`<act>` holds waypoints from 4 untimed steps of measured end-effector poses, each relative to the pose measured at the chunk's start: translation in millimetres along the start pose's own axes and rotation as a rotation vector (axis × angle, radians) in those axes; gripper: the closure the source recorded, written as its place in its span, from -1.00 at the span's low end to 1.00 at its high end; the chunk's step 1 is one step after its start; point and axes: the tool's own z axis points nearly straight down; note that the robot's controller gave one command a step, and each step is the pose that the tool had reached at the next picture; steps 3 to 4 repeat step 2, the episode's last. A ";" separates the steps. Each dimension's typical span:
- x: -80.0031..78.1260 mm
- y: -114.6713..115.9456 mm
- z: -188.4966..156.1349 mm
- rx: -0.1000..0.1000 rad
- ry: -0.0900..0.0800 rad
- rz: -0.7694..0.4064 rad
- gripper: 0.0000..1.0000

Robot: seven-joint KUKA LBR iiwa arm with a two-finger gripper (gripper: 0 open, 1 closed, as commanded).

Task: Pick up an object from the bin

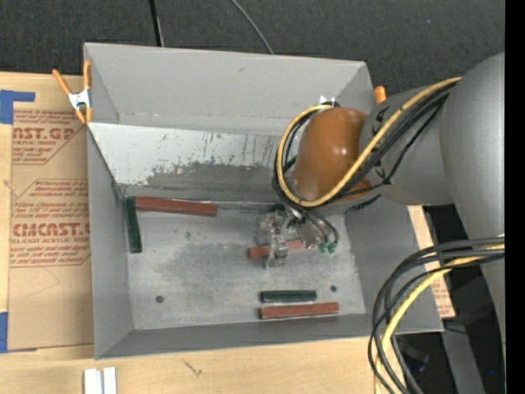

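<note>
Red stick [259, 254] lay mid-frame in grey bin [164, 146], tool [279, 245] at its right end. Tool's grip could not be told.

The grey bin [197, 265] carries a rear red bar [176, 207], a left green bar [132, 225], a front green bar [288, 296] and, just beside it, a front red bar [299, 309].

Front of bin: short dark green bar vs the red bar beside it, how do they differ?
Length: the dark green flat bar is shorter than the red flat bar, whose right end runs past it.
Place: the green bar lies nearer the gripper, the red bar nearer the front wall.
Colour: dark green against red-brown.
Shared: both lie flat, parallel, side by side, apart from the gripper.
</note>
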 end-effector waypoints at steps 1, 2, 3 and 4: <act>0.0 -0.1 0.0 0.000 0.000 0.000 1.00; 9.3 -1.2 -202.2 0.002 -0.010 0.035 1.00; 9.3 -1.2 -202.2 0.002 -0.010 0.035 1.00; 9.3 -1.2 -202.2 0.002 -0.010 0.035 1.00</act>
